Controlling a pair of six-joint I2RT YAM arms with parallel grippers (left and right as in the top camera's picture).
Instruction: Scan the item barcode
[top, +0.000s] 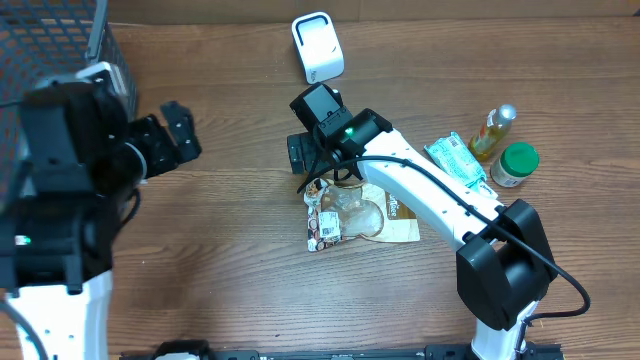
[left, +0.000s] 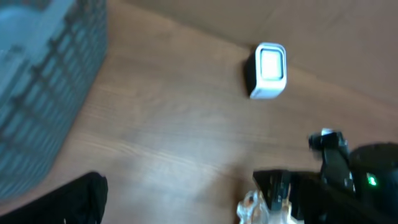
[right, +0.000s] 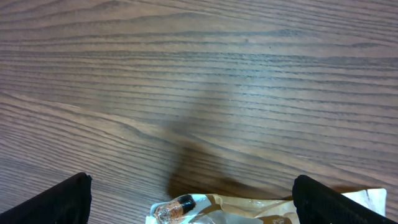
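Wood-grain table (top: 230, 250) carries everything here. The pouch (top: 372, 215) lies flat near its middle, with the white scanner (top: 318, 45) standing well apart at the far edge. A bottle (top: 492, 130), a green-lidded jar (top: 515, 165) and a pale green packet (top: 455, 160) sit to the right, and a basket (top: 60, 40) is in the far left corner.

The right gripper (top: 318, 168) hangs over the pouch's upper left end with its fingers spread wide; in the wrist view that end of the pouch (right: 261, 208) shows low between them. The left gripper (top: 172, 135) is in motion off to the left near the basket, its jaws also apart and empty.

The pouch looks like thin brown and clear film: light, limp, crinkly and probably slick. Lying flat, it gives little to pinch at its middle, so the raised, crimped end nearest the right fingers seems the best hold. It will likely droop once lifted. The barcode is on the white label at the pouch's lower left.
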